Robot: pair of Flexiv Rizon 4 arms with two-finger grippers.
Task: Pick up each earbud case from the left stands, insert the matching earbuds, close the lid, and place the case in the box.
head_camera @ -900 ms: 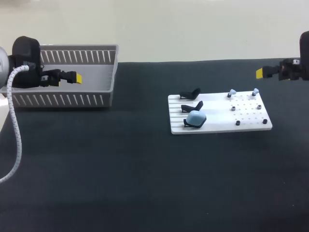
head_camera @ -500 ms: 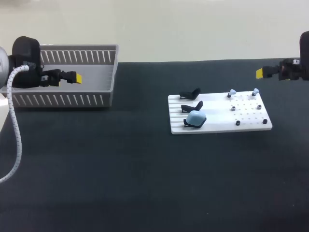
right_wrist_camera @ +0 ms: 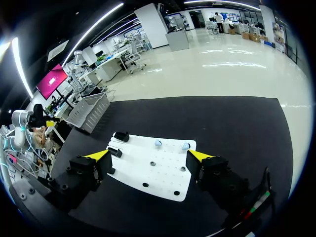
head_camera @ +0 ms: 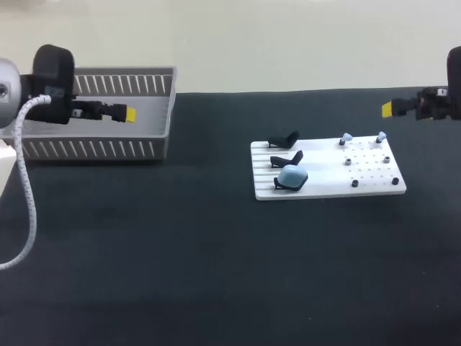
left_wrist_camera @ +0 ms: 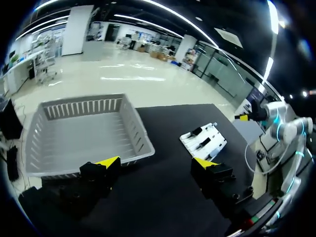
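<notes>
A light blue earbud case [head_camera: 292,176] sits closed on the front black stand of the white board [head_camera: 324,186]. Behind it two black stands [head_camera: 284,139] are empty. Two light blue earbuds [head_camera: 346,138] perch on pegs at the board's back right. My left gripper [head_camera: 128,114] hovers open over the grey basket [head_camera: 94,148], far left of the board. My right gripper [head_camera: 389,109] hangs open behind the board's right end. In the right wrist view, the open gripper [right_wrist_camera: 148,154] looks down on the board [right_wrist_camera: 163,170] and both earbuds [right_wrist_camera: 157,142]; the case is hidden there.
The basket [left_wrist_camera: 138,133] is empty and stands at the table's back left, under the left gripper [left_wrist_camera: 155,162]. The board [left_wrist_camera: 210,140] lies ahead of it to the right. Small dark and grey pegs [head_camera: 355,184] dot the board's right half.
My left arm has shifted to the right over the basket. The right arm, the case and the earbuds have not moved.
</notes>
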